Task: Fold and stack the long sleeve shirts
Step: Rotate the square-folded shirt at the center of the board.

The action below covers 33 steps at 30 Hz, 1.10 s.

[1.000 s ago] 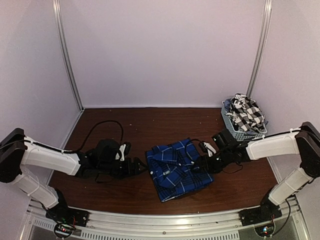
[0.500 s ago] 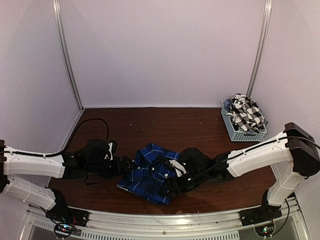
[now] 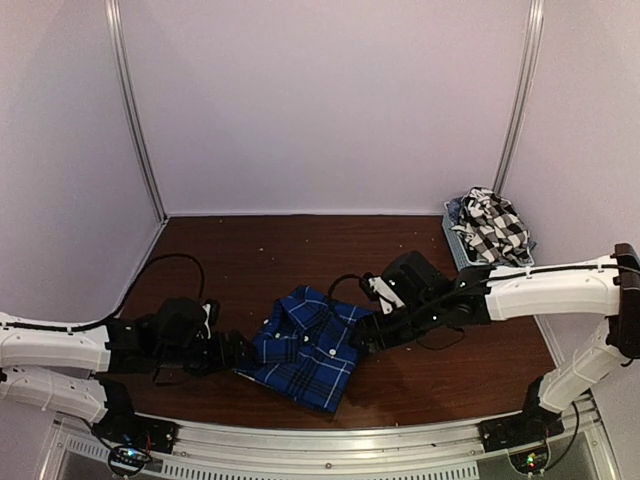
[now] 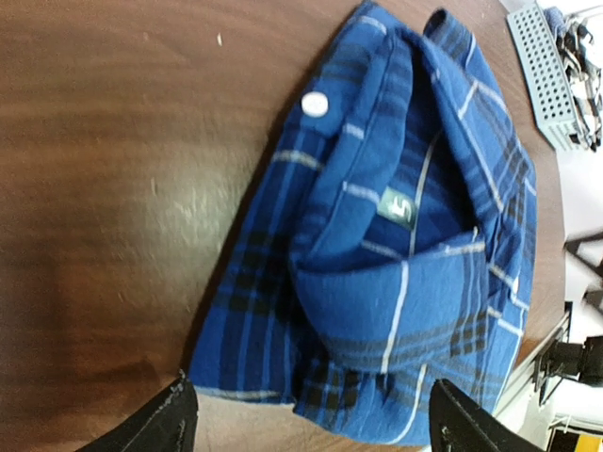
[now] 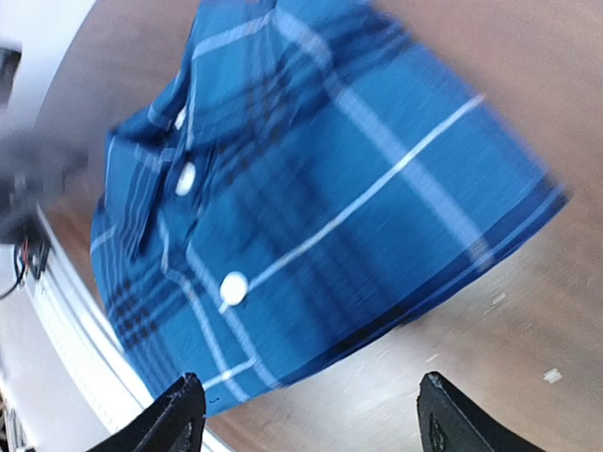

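Note:
The royal-blue plaid shirt (image 3: pixel 305 347) lies folded on the brown table, left of centre, collar toward the far left. It fills the left wrist view (image 4: pixel 405 235) and the right wrist view (image 5: pixel 301 198). My left gripper (image 3: pixel 240 352) is open and empty at the shirt's left edge; its fingertips (image 4: pixel 160 424) straddle the cloth's near edge. My right gripper (image 3: pixel 365 335) is open and empty just off the shirt's right edge. The black-and-white check shirt (image 3: pixel 492 225) lies bunched in the grey basket.
The small grey slotted basket (image 3: pixel 470 260) stands at the back right against the wall; its corner shows in the left wrist view (image 4: pixel 546 66). Black cables (image 3: pixel 165 270) trail over the table at the left. The metal front rail (image 3: pixel 330 440) runs along the near edge.
The blue shirt has slid left and turned. My right gripper pushed left across it, then drew back to its right edge. My left gripper drew back left.

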### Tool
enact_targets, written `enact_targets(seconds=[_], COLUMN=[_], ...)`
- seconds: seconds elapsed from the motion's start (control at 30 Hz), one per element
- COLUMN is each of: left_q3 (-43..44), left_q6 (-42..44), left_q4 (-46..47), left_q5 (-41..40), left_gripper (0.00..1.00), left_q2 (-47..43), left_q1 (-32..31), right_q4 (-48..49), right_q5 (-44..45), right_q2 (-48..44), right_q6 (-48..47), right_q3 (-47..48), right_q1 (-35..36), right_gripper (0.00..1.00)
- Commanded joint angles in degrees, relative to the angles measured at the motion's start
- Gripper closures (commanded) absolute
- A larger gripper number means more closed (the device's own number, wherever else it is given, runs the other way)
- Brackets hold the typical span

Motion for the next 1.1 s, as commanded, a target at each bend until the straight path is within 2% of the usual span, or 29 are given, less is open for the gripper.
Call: enact_targets(seconds=[0.0, 0.13, 0.33, 0.5, 0.6, 0.7, 0.9, 1.07], left_q3=[-1.08, -0.46, 0.77, 0.39, 0.05, -0.82, -2.13, 1.79], left_q6=[-5.55, -9.38, -13.55, -13.16, -12.48, -11.01, -4.03, 4.21], left_q4=[-0.09, 0.65, 2.11, 4.85, 6.03, 7.46, 13.79, 16.49], left_q5=[-1.95, -4.13, -5.85, -6.68, -7.7, -7.68, -3.64, 0.43], left_gripper=[0.14, 0.14, 0.14, 0.16, 0.2, 0.29, 0.4, 0.44], left_q2=[1.1, 4.72, 10.49, 12.39, 12.73, 12.64, 12.94, 19.18], left_q1=[-4.46, -10.01, -15.2, -15.61, -15.08, -13.0, -3.77, 2.0], right_q4=[-4.32, -2.72, -2.62, -0.9, 0.81, 2.32, 8.69, 16.65], right_q5=[2.13, -2.48, -9.78, -15.94, -17.33, -17.35, -18.15, -19.12], right_q2=[1.58, 7.65, 20.44, 25.92, 25.08, 22.26, 13.84, 7.12], right_q6=[-8.05, -13.07, -19.44, -21.02, -20.37, -18.98, -12.95, -5.41], right_q3=[4.62, 10.03, 18.03, 18.78, 16.02, 12.04, 0.1, -10.22], right_q1=[-5.93, -11.16, -14.67, -15.9, -15.97, -16.05, -15.83, -12.63], right_gripper=[0.21, 0.21, 0.21, 0.3, 0.36, 0.39, 0.43, 0.44])
